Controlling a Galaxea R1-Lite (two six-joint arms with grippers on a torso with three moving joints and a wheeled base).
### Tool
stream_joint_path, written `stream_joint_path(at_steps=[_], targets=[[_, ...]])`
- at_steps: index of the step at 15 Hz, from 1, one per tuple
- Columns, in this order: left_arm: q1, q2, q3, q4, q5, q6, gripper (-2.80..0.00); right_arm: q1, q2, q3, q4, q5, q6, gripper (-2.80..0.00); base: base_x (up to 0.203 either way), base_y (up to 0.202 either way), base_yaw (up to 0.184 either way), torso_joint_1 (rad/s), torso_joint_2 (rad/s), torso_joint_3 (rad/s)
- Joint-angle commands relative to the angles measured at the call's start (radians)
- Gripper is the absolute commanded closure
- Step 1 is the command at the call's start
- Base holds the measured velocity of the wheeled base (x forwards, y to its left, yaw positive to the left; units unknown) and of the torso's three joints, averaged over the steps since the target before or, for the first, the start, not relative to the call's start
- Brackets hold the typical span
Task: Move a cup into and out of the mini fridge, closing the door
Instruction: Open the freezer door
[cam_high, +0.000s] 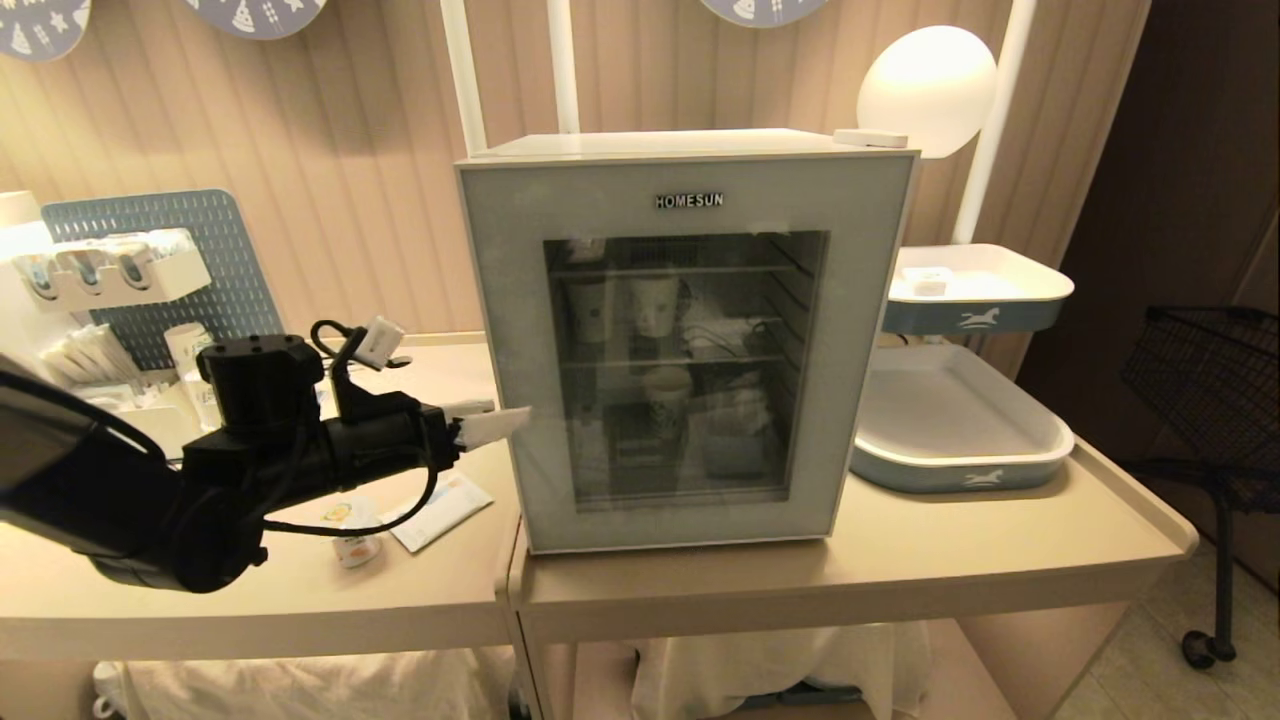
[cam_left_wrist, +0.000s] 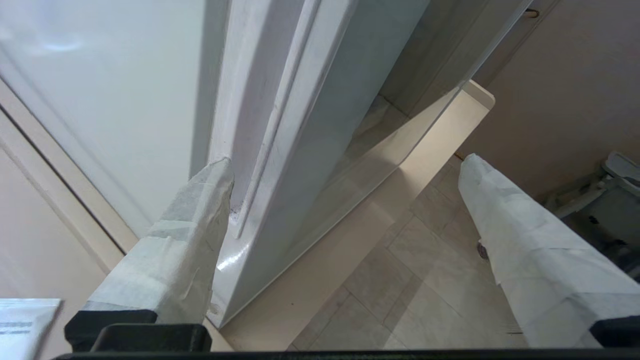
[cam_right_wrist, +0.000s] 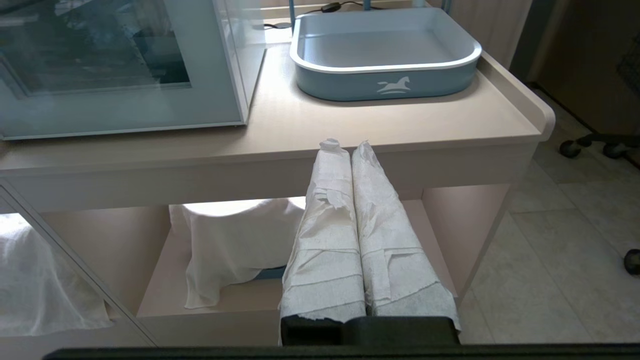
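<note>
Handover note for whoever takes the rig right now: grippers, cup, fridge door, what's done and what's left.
Left gripper: open, empty, at the left edge of the door, one finger against that edge.
Right gripper: shut, empty, parked low in front of the table.
Cup: on the table left of the mini fridge, under the left arm.
Done: door looks closed.
Left: can't tell from here whether the cup has been inside yet.

1. Right tool (cam_right_wrist: 345, 145) hangs below the worktop (cam_right_wrist: 350, 125) edge, its paper-wrapped fingers (cam_right_wrist: 327, 225) pressed together
2. Blue-grey tray (cam_right_wrist: 385, 82) with horse emblem beside the mini fridge (cam_right_wrist: 125, 110)
3. White cloth (cam_right_wrist: 235, 245) on the lower shelf
</note>
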Motion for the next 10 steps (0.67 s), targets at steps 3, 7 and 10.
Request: stream_joint_path(at_steps=[3,7,10], targets=[[-0.027,0.021,-0.013,0.01,-0.003,-0.007,-2.8,0.001,0.001,0.0,0.0,0.0,0.0,0.0,0.0,0.0,0.0,0.0,0.0,0.0],[-0.034,0.035,-0.022,0.008,0.004,-0.006,-2.8,0.001,0.001,0.0,0.0,-0.001,0.001,0.0,0.0,0.0,0.0,0.0,0.0,0.0],[-0.038,0.032,-0.032,0.007,0.04,-0.001,-2.8,0.001,0.0,0.0,0.0,0.0,0.0,0.0,0.0,0.0,0.0,0.0,0.0,0.0]])
